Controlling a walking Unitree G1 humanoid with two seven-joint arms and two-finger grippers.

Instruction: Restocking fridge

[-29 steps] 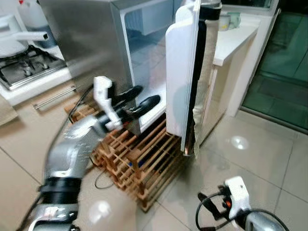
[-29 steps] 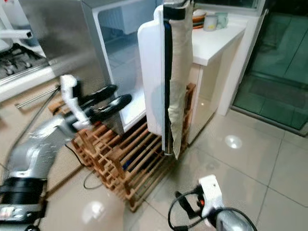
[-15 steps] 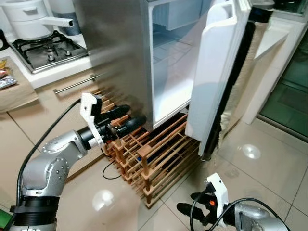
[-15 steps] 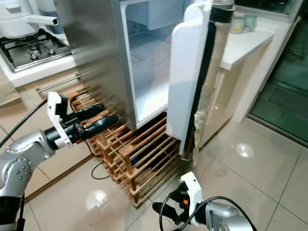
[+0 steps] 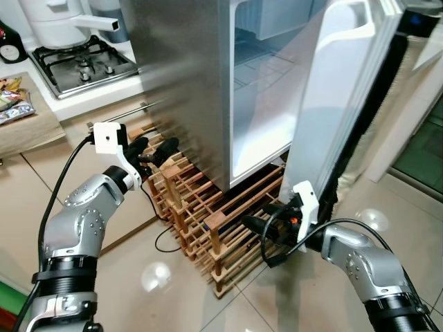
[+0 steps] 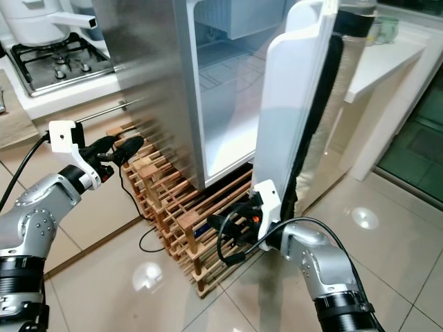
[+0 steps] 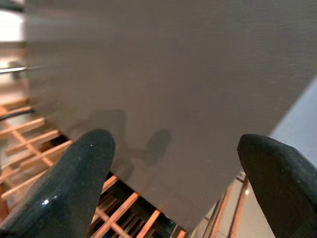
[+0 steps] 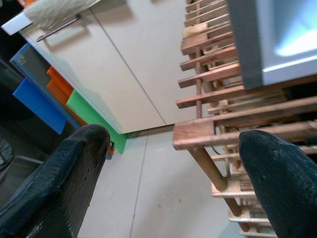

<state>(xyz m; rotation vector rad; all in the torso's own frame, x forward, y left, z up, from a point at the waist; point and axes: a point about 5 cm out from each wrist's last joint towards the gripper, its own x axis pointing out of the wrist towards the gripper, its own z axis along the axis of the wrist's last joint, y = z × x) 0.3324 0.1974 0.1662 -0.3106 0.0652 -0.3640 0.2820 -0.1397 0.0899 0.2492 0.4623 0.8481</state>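
The steel fridge (image 5: 187, 83) stands on a wooden slatted rack (image 5: 208, 214). Its white door (image 5: 346, 104) is swung open to the right, and the white inside (image 5: 263, 90) has bare wire shelves. My left gripper (image 5: 156, 151) is open beside the fridge's steel side wall (image 7: 173, 89), low down and just above the rack, with nothing between its fingers (image 7: 74, 188). My right gripper (image 5: 259, 227) is open in front of the rack's near corner (image 8: 198, 136), below the door's lower edge, and holds nothing.
A gas stove (image 5: 83, 62) with a white pot (image 5: 62, 21) is at the back left. Snack packets (image 5: 14, 104) lie on a wooden board. A cloth (image 6: 339, 104) hangs on the door's outer face. A white counter (image 6: 387, 55) stands at the right. A cable (image 5: 166, 242) loops on the tiles.
The camera has swung, shifting the whole scene. My left gripper has dropped from the fridge's front corner to its side wall. My right arm has risen from near the floor to the rack.
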